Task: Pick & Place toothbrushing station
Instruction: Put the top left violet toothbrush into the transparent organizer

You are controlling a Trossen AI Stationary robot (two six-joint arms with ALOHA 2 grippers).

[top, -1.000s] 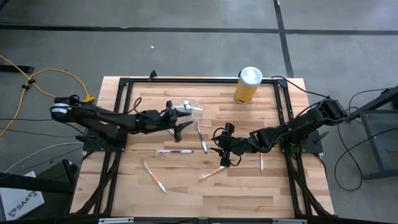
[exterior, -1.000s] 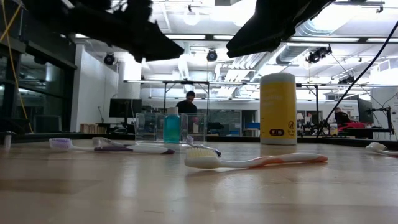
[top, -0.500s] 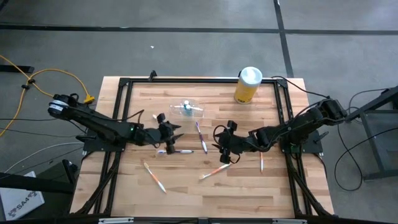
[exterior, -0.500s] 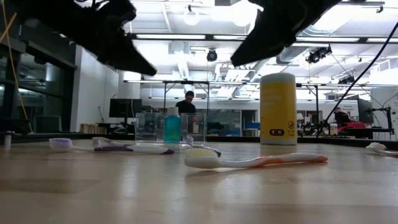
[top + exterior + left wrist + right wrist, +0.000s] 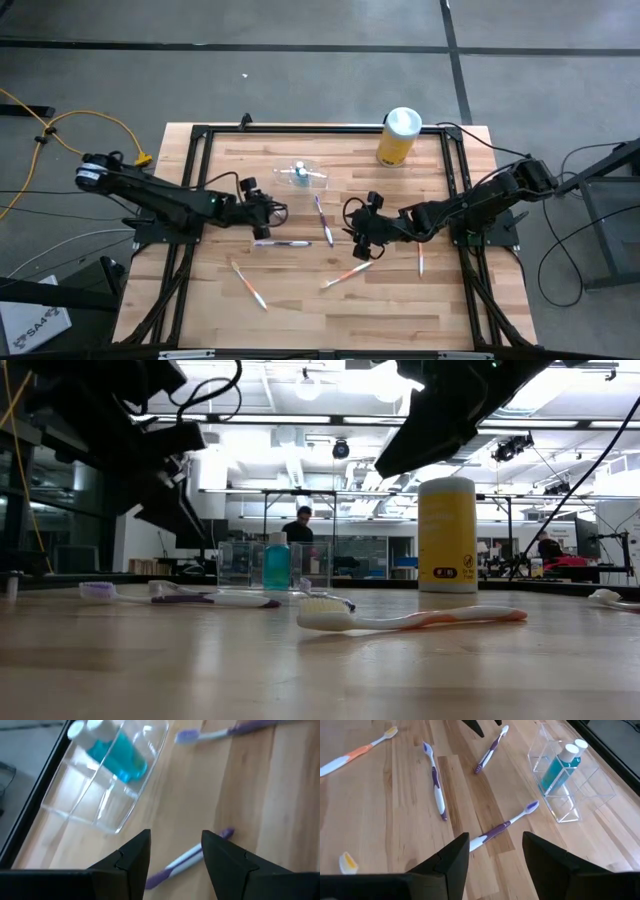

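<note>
The toothbrushing station, a clear plastic holder (image 5: pixel 300 172) with a teal bottle (image 5: pixel 119 756) in it, stands on the table at the far middle. It also shows in the low view (image 5: pixel 240 564), the left wrist view (image 5: pixel 100 795) and the right wrist view (image 5: pixel 572 785). My left gripper (image 5: pixel 274 212) (image 5: pixel 175 836) is open and empty, short of the holder on its near-left side, above a purple toothbrush (image 5: pixel 187 860). My right gripper (image 5: pixel 354 226) (image 5: pixel 495 838) is open and empty, right of the table's middle.
Several toothbrushes lie loose on the table: purple ones (image 5: pixel 322 220) (image 5: pixel 280 243), orange ones (image 5: pixel 345 274) (image 5: pixel 248 285) and one (image 5: pixel 420 262) at the right. A yellow canister with a white lid (image 5: pixel 398 135) stands at the far right. A black frame (image 5: pixel 200 150) runs round the table.
My left gripper has drawn back from beside the clear holder toward the table's near-left and has come down lower. My right gripper has shifted a little toward the far edge. The holder and the toothbrushes have stayed where they were.
</note>
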